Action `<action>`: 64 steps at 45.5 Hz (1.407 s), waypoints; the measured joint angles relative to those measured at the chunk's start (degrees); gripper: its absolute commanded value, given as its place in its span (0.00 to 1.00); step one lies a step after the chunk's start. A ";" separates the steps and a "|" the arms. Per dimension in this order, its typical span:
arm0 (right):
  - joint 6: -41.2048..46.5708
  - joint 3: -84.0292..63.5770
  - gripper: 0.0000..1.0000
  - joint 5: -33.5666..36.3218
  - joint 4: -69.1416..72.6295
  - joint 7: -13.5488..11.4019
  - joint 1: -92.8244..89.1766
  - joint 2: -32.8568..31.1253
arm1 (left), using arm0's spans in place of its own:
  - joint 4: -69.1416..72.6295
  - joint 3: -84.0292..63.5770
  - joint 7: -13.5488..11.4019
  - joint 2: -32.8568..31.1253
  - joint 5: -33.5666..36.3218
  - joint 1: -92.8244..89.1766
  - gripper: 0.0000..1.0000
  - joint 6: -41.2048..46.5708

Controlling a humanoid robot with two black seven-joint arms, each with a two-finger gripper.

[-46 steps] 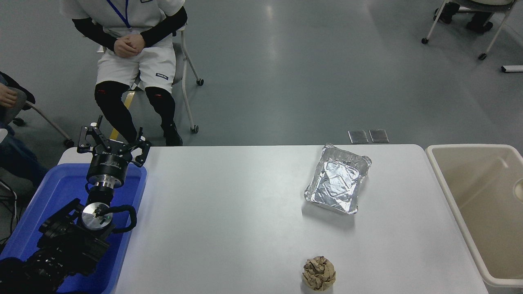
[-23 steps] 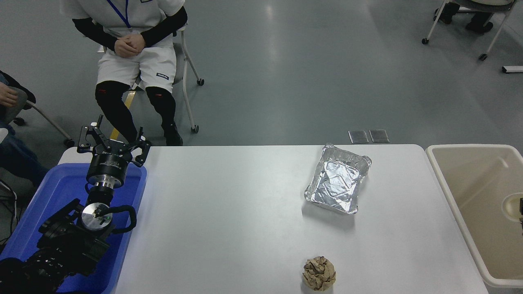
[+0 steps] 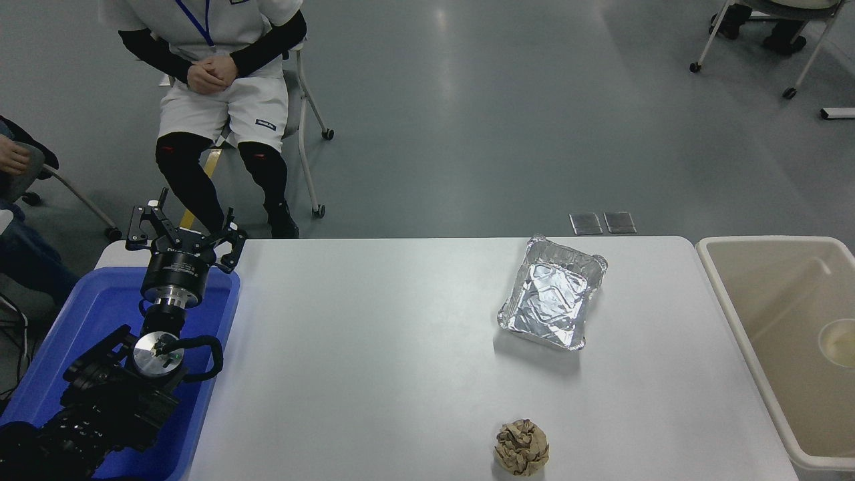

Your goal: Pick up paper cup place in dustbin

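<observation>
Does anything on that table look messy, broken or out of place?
Only small things. The foil tray sits askew to the table's edge, and its rim and lining are crumpled. A crumpled paper ball lies near the front edge. Nothing looks spilled. The cup is inside the bin, open side up.

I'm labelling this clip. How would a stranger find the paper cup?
Look to the big beige dustbin at the table's right end. Inside it, at the picture's right edge, sits the paper cup: small, round-rimmed, cream, the only thing visible in the bin.
</observation>
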 measured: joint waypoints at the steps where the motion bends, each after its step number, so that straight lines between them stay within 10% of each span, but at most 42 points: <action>1: -0.32 0.01 0.99 0.00 -0.05 0.00 0.03 0.07 | 0.00 0.00 0.00 0.00 0.00 0.00 0.99 0.00; 40: -2.72 -1.61 1.00 -1.02 4.86 -0.35 5.68 -2.17 | 0.01 0.00 0.00 -0.01 0.04 0.00 0.99 0.00; 64: -2.05 -35.81 1.00 -2.75 36.97 -0.51 28.02 -12.44 | 0.00 0.00 0.00 0.01 0.07 0.00 0.99 0.01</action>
